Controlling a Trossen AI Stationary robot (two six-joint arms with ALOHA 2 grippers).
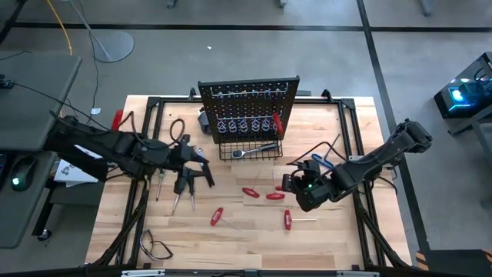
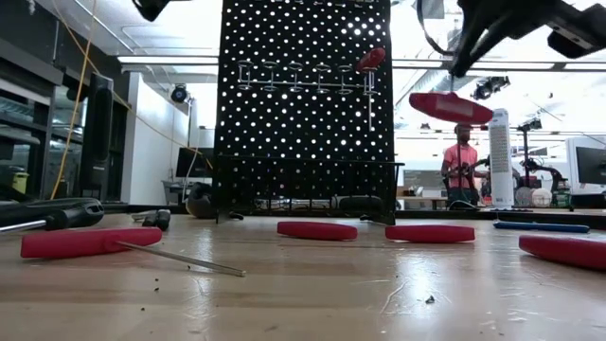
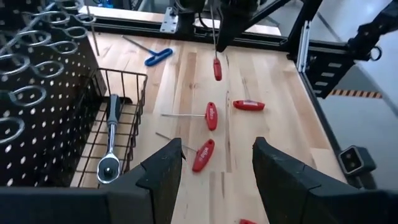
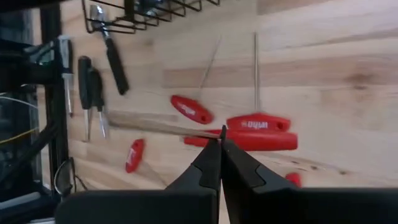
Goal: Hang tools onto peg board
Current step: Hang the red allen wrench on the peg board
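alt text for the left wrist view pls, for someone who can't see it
The open left gripper hovers over a wooden table scattered with red-handled hex keys. Beside it stands the peg board, a ratchet lying in its wire basket.

Floor: grey, smooth, crossed by dark lines.
Table: pale wood planks, edged by a black metal frame.
Ceiling lights: long bright strips are seen overhead.
Person: seen standing far behind, in a pink top.
Yellow cable: hung along the room's side.
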